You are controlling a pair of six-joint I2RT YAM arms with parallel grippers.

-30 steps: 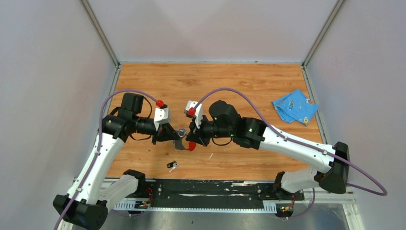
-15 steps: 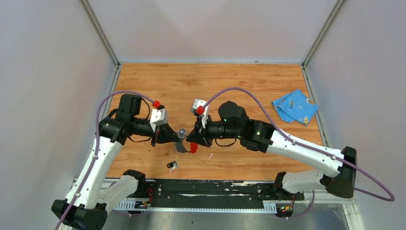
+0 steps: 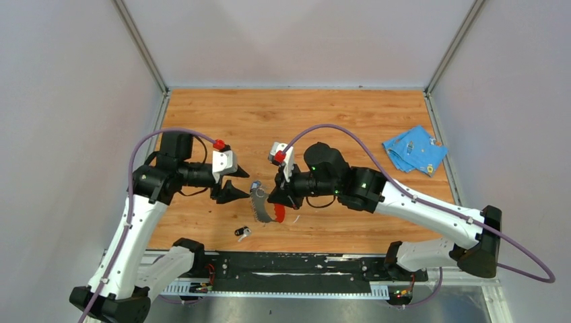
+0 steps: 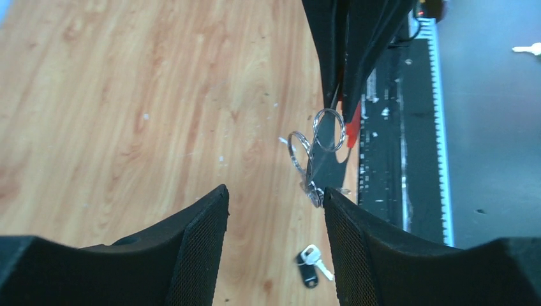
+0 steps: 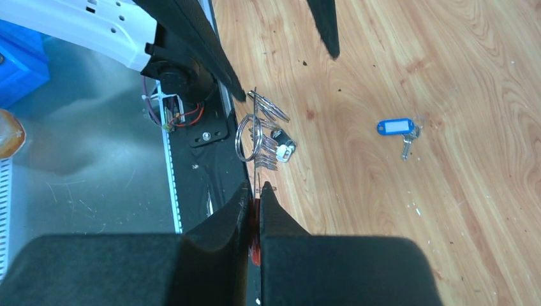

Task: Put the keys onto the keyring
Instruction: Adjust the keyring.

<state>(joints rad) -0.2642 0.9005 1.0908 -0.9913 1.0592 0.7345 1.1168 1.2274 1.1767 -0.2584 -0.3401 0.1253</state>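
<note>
My right gripper is shut on the red end of the keyring, which hangs above the table. The grey strap and metal rings stick out past the fingertips. My left gripper stands open just left of the rings, with nothing between its fingers. The black key lies on the wood near the front edge. The blue key lies flat on the table between the two grippers.
A crumpled blue cloth with small items on it lies at the right edge of the table. The black rail runs along the near edge, close to the black key. Grey walls enclose the wooden table.
The left gripper has opened and risen a little, off the keyring. The keyring now hangs from the right gripper alone, swung lower towards the near edge.
</note>
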